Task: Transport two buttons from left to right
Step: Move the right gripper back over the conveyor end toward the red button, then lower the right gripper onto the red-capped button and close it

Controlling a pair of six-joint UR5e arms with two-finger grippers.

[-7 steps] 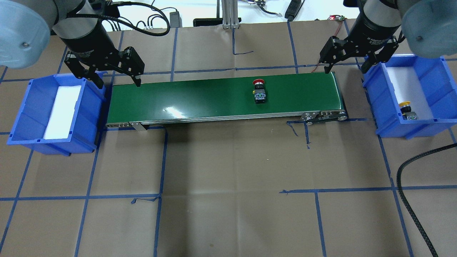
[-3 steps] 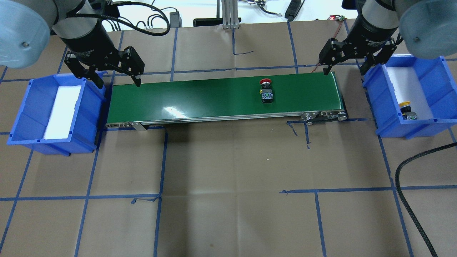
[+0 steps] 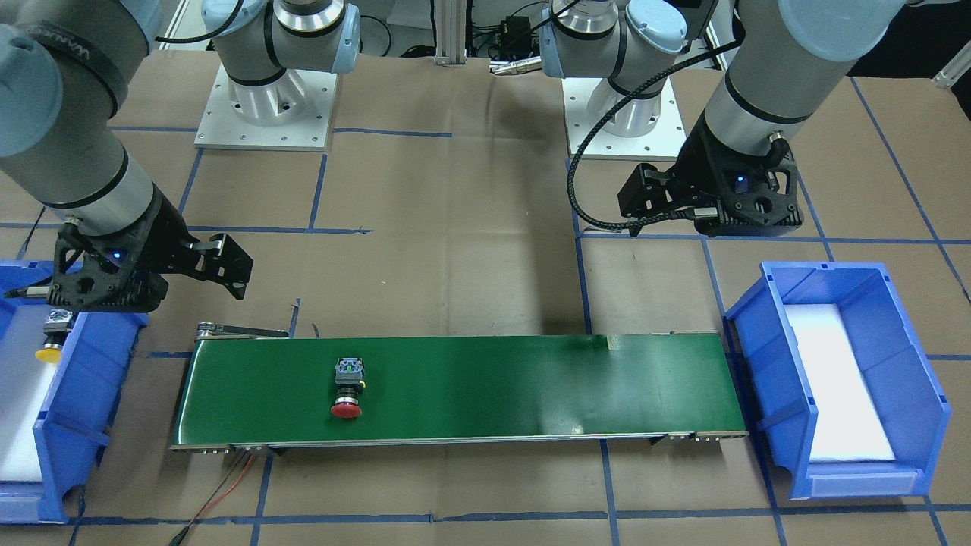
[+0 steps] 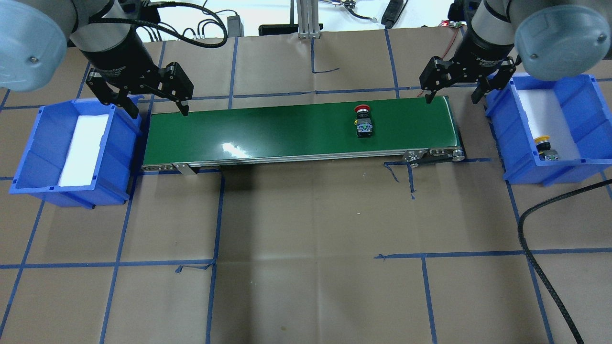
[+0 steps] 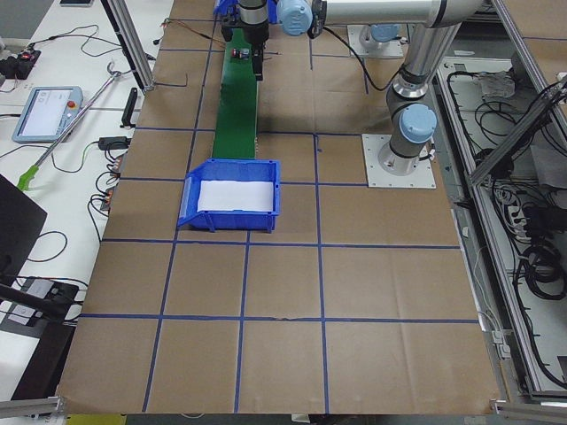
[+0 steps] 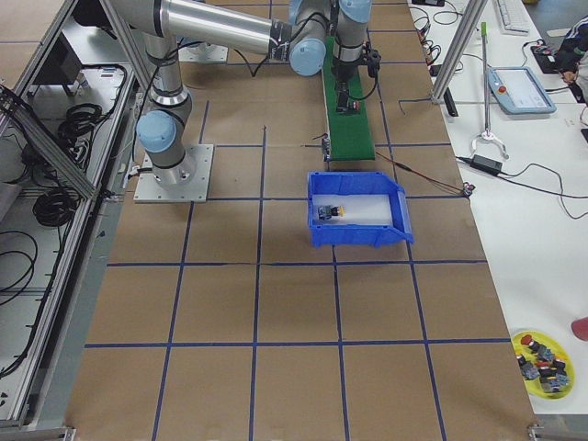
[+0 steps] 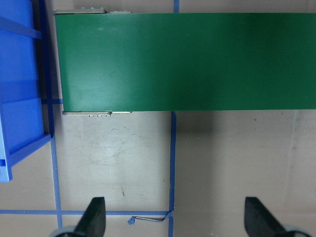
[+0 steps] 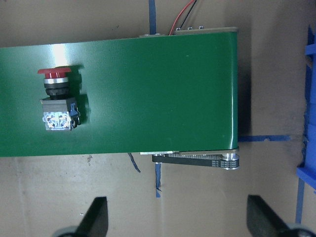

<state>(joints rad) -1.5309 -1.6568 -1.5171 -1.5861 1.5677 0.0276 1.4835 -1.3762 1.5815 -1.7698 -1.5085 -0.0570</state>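
Observation:
The red button (image 4: 363, 122) lies on its side on the green conveyor belt (image 4: 287, 129), right of the middle; it also shows in the right wrist view (image 8: 58, 98) and the front view (image 3: 347, 390). The yellow button (image 4: 545, 148) lies in the right blue bin (image 4: 581, 107). My right gripper (image 4: 452, 98) is open and empty above the belt's right end, right of the red button. My left gripper (image 4: 158, 112) is open and empty above the belt's left end, beside the left blue bin (image 4: 43, 143), which holds only a white liner.
A thick black cable (image 4: 540, 267) loops over the table at the front right. Red wires (image 3: 227, 485) run from the belt's right end. A yellow dish (image 6: 542, 358) with several spare buttons sits on a side table.
The red button has ridden the belt to the right. My right gripper has shifted left, away from the right bin toward the belt's end. The left gripper has not moved.

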